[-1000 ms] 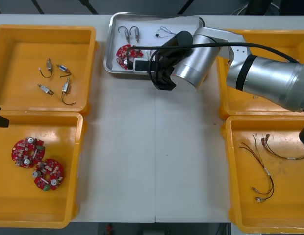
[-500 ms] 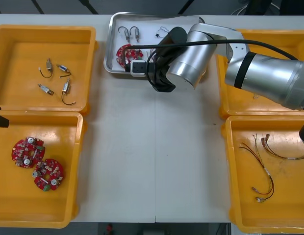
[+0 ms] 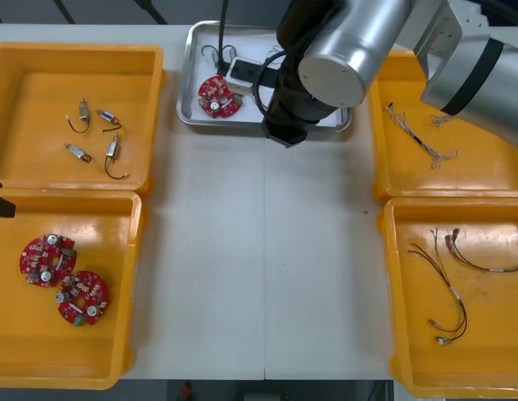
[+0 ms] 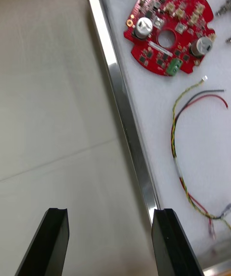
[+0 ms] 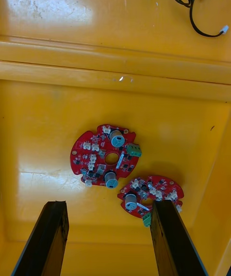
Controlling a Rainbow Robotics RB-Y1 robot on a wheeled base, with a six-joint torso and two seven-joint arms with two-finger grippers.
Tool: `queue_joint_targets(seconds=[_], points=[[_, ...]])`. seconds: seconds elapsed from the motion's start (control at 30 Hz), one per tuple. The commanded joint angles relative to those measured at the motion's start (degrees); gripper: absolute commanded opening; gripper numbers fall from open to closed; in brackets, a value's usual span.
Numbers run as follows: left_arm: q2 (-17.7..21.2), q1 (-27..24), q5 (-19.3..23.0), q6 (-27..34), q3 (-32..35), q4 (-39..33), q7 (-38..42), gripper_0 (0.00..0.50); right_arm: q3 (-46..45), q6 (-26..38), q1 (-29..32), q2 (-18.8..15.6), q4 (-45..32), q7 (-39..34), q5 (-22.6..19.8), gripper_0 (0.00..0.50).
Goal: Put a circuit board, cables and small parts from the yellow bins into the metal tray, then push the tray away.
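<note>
One red circuit board (image 4: 168,28) and a red and yellow cable (image 4: 180,131) lie in the metal tray (image 3: 183,83). The tray sits at the far side of the surface (image 3: 267,251), its long side running left to right. Loading looks done, so pushing comes next. The right claw (image 4: 109,213) hangs wide open and empty over the tray's near rim. It should drop low and shove straight away. The left claw (image 5: 108,204), open and empty, hovers over a yellow bin (image 5: 43,112).

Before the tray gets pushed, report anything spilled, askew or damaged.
Nothing stands out: the circuit board and red and yellow cable lie flat inside the metal tray. The right gripper hangs open by its rim, the left gripper over a yellow bin.
</note>
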Motion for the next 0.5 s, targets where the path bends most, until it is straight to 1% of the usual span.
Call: queue_joint_targets(seconds=[0.03, 0.1, 0.17, 0.37, 0.5], points=[[2.6, 0.8, -0.5, 0.0, 1.3, -1.1, -2.2, 0.5, -4.3, 3.1, -2.7, -5.3, -3.8, -5.8, -3.5, 0.5], [2.6, 0.8, -0.5, 0.0, 1.3, -1.1, -2.2, 0.5, -6.1, 4.7, -2.1, -7.4, -4.6, -9.4, -6.2, 0.5], [2.6, 0.8, -0.5, 0.0, 1.3, -1.1, -2.2, 0.5, -8.3, 6.1, -0.8, -8.7, -5.5, -11.8, -7.4, 0.5], [2.6, 0.8, -0.5, 0.0, 1.3, -1.1, -2.2, 0.5, -16.2, 11.7, 4.1, -13.3, -10.5, -18.4, -7.9, 0.5], [2.6, 0.8, -0.5, 0.0, 1.3, -1.1, -2.2, 0.5, -21.3, 15.2, 8.4, -16.9, -14.2, -24.0, -8.6, 0.5]])
